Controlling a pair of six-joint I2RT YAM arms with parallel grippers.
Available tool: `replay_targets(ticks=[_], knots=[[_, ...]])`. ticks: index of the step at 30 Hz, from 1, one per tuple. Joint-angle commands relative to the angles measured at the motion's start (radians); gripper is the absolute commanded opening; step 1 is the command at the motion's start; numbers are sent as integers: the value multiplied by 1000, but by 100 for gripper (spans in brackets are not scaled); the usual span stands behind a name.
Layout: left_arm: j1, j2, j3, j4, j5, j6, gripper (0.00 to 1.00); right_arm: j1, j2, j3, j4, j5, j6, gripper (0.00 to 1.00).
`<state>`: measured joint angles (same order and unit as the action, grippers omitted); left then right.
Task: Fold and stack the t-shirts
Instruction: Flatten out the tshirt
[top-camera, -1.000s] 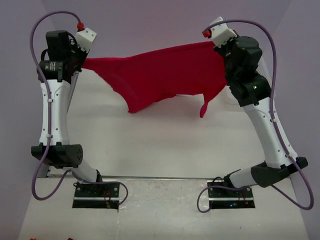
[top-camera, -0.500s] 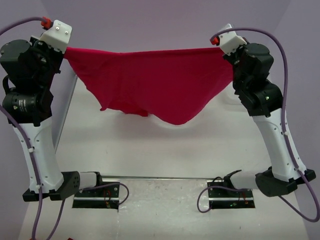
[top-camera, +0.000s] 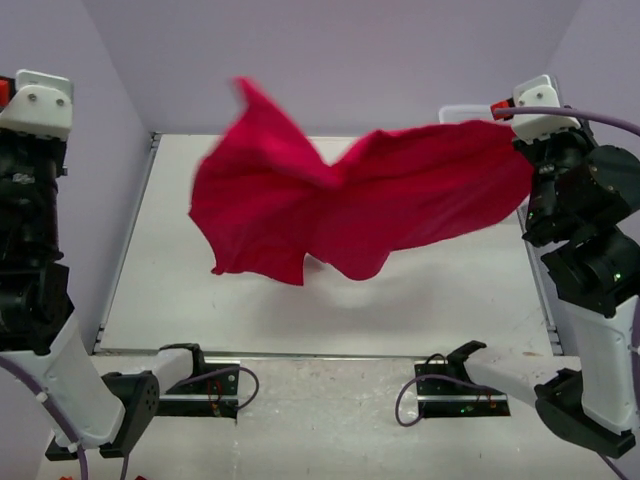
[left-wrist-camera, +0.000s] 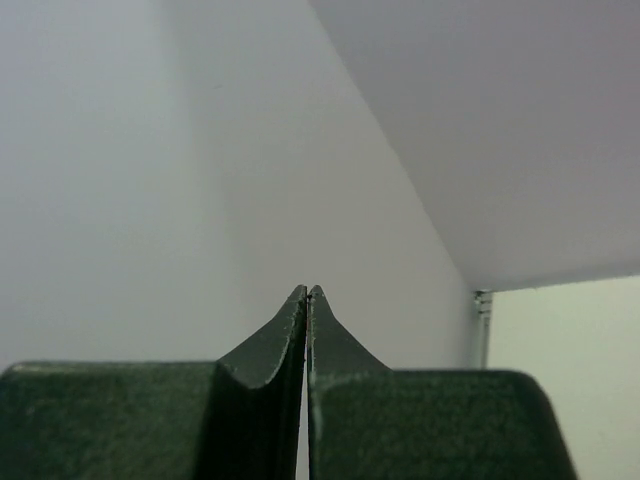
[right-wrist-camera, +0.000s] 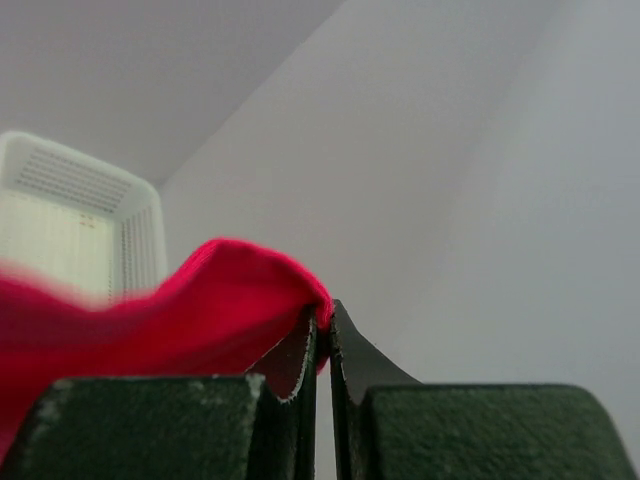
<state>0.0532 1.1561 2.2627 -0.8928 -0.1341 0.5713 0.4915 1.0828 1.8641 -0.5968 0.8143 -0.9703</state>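
Note:
One bright red t-shirt (top-camera: 370, 205) hangs in the air above the table, spread and billowing. My right gripper (top-camera: 522, 140) is shut on its right end; in the right wrist view the red cloth (right-wrist-camera: 180, 310) is pinched between the closed fingers of that gripper (right-wrist-camera: 323, 312). The shirt's left end (top-camera: 245, 100) floats free, held by nothing. My left gripper (top-camera: 35, 105) is raised at the far left, well apart from the shirt. In the left wrist view it (left-wrist-camera: 307, 293) is shut with nothing between the fingers, facing the wall.
A white mesh basket (right-wrist-camera: 80, 200) stands at the back right, its rim just showing behind the shirt (top-camera: 465, 112). The white table (top-camera: 430, 300) lies below the shirt. Purple walls close in the back and sides. Both arm bases sit at the near edge.
The shirt's left end has come out of my left gripper and flicked up and rightward. Both arms swung outward and up; the shirt now hangs from the right gripper alone.

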Motion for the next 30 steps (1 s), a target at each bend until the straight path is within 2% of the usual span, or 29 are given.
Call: replay_targets(ticks=[1, 5, 9, 11, 13, 16, 21, 22, 26, 30], knots=[[14, 1, 27, 55, -156, 59, 0, 7, -9, 27, -17, 155, -74, 0], [14, 14, 40, 113, -179, 56, 0, 13, 9, 73, -14, 142, -58, 0], [13, 59, -5, 114, -118, -25, 0, 15, 75, 27, 17, 60, 5, 0], [14, 85, -60, 130, -66, -66, 0, 22, 135, 81, 2, 37, 36, 0], [13, 131, -80, 111, -16, -83, 0, 65, 231, 198, -23, 19, 44, 0], [13, 177, -91, 25, 83, -114, 0, 163, 308, 289, -58, 28, 30, 0], [13, 159, -258, 17, 215, -152, 0, 289, 423, 351, -26, 16, -1, 0], [13, 162, -291, -6, 235, -146, 0, 333, 471, 404, -34, 16, -1, 0], [13, 148, -405, -12, 255, -142, 0, 445, 569, 550, 4, 37, -68, 0], [13, 116, -514, 38, 225, -136, 0, 528, 623, 589, 84, 42, -137, 0]])
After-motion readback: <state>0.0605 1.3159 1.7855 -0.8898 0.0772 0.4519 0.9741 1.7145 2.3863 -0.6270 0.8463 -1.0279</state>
